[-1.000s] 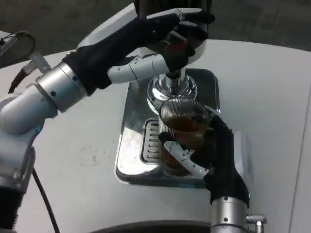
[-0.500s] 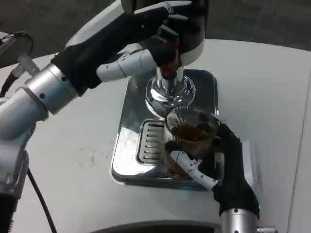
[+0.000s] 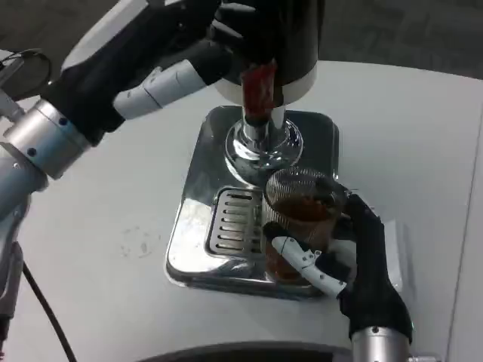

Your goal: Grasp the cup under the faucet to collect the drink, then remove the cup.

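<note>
A ribbed clear glass cup (image 3: 299, 219) holding brown drink is held up above the right front of the drip tray, just off to the right of the chrome faucet (image 3: 262, 142). My right hand (image 3: 355, 264) grips the cup from the right, a white and black thumb crossing its front. The red tap lever (image 3: 257, 87) hangs straight down above the faucet. My left hand (image 3: 162, 56) is drawn back to the left of the lever, its fingers apart and near the dispenser body; I cannot tell whether a fingertip touches the lever.
The dispenser's dark body with a white rim (image 3: 290, 45) rises at the top centre. Its shiny steel base (image 3: 198, 219) with a slotted grate (image 3: 232, 222) sits on the white table (image 3: 113, 249). A black cable (image 3: 45, 309) runs along the left.
My left hand has pulled back left and up, away from the red lever. My right hand has drawn the cup slightly right and forward from under the faucet. The dispenser has shifted slightly.
</note>
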